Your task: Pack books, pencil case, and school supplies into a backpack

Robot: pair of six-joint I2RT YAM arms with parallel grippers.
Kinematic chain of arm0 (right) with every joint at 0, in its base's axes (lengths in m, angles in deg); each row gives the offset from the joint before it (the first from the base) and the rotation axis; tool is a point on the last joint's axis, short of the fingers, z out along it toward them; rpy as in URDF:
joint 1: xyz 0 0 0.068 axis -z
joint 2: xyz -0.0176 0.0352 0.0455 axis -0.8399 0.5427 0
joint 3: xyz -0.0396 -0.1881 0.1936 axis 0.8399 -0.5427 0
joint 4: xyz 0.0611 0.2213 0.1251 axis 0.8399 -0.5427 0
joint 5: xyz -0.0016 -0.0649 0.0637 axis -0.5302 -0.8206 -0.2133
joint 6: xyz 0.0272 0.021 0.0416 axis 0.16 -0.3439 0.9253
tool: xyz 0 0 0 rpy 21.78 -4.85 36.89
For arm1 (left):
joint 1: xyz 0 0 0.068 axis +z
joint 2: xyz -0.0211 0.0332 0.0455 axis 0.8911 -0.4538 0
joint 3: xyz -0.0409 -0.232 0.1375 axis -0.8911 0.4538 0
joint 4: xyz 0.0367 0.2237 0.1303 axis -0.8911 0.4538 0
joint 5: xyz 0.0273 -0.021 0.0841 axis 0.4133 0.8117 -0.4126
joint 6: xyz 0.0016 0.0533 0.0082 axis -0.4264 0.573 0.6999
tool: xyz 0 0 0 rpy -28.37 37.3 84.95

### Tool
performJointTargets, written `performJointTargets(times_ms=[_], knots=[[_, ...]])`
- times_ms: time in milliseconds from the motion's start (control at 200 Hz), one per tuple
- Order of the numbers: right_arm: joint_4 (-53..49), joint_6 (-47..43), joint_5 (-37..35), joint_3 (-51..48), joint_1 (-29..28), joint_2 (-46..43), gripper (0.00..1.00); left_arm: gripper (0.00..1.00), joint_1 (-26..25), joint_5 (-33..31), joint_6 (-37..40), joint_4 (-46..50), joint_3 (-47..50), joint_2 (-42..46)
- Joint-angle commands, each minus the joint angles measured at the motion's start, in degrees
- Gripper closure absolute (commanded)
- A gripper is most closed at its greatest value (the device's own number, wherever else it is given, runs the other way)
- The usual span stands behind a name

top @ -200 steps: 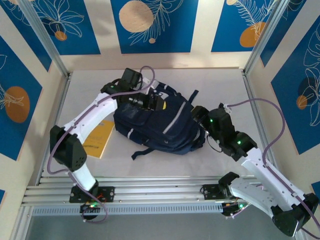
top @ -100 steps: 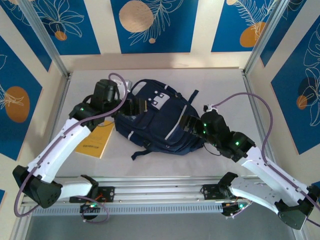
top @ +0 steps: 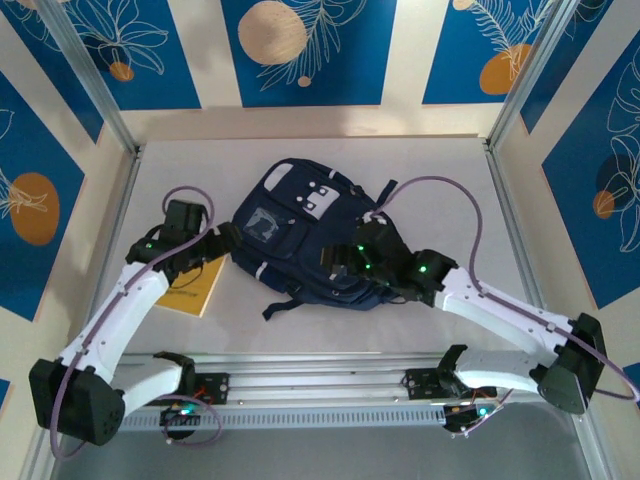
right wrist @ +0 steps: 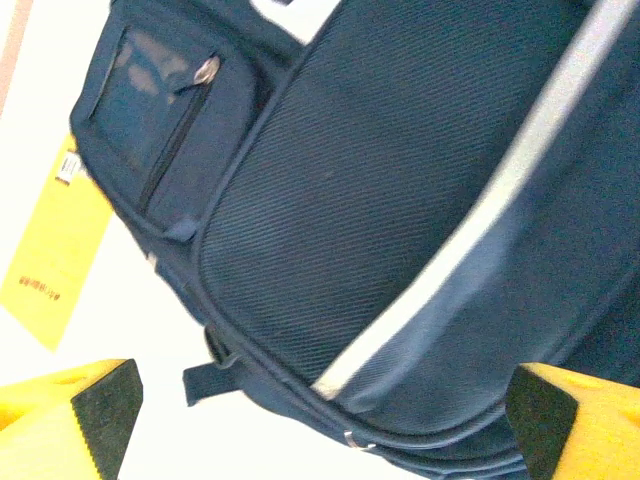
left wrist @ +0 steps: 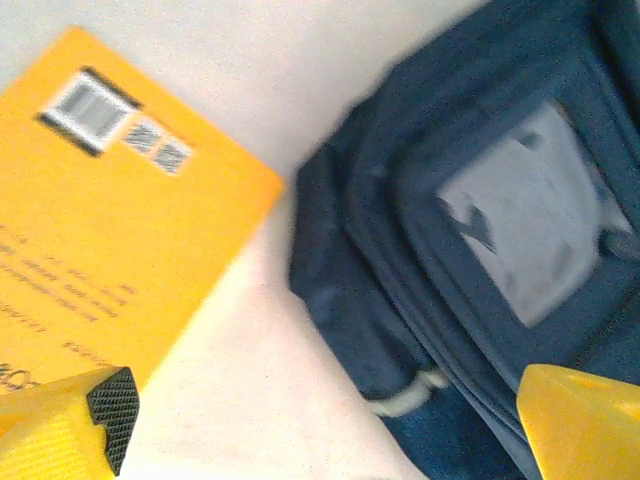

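Note:
The navy backpack [top: 300, 225] lies flat mid-table, pale stripe up, with its front pocket [left wrist: 520, 220] facing my left gripper. A yellow-orange book [top: 195, 285] with a barcode lies flat at its left; it also shows as the book [left wrist: 110, 200] and the book [right wrist: 50, 255]. My left gripper [top: 218, 245] hovers between book and backpack, open and empty, its gripper [left wrist: 330, 430] over bare table. My right gripper [top: 345, 265] is open above the backpack's near edge [right wrist: 380, 200], nothing between the fingers [right wrist: 75, 415]. Pencil case and school supplies are out of view.
A dark strap [top: 285, 303] trails from the backpack toward the near edge. Metal frame posts [top: 500, 140] and patterned walls enclose the table on three sides. A rail [top: 320, 385] runs along the near edge by the arm bases.
My left gripper has pulled back from the backpack's top to its left side, opening wide and empty. My right arm swung left over the backpack's near edge, still open.

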Motion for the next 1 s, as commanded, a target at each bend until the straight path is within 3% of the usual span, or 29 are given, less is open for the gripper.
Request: performJointTargets(times_ms=[0,195,435,580,835,995], knots=[[1.8,-0.6,0.1,3.6,-3.9,4.0,0.05,0.03,3.7,-6.8,-3.3,-1.4,1.4,1.7],[-1.3,-2.0,3.3,14.3,-11.4,17.1,0.05,0.03,16.3,-7.9,-3.0,-6.8,3.4,-3.9],[1.8,-4.1,12.7,25.4,-15.9,32.7,0.05,0.04,27.6,6.1,-3.2,-13.0,4.1,-18.2],[3.4,-3.8,20.1,31.9,-15.4,41.5,0.05,0.04,30.4,13.2,-2.2,-15.4,3.9,-25.1],[6.5,-0.1,30.6,38.6,-11.8,54.4,0.09,0.06,32.7,15.4,-1.6,-15.0,4.3,-30.8],[6.0,1.3,34.2,47.2,-9.0,63.4,0.14,0.08,32.8,20.8,-2.7,-15.7,6.1,-32.5]])
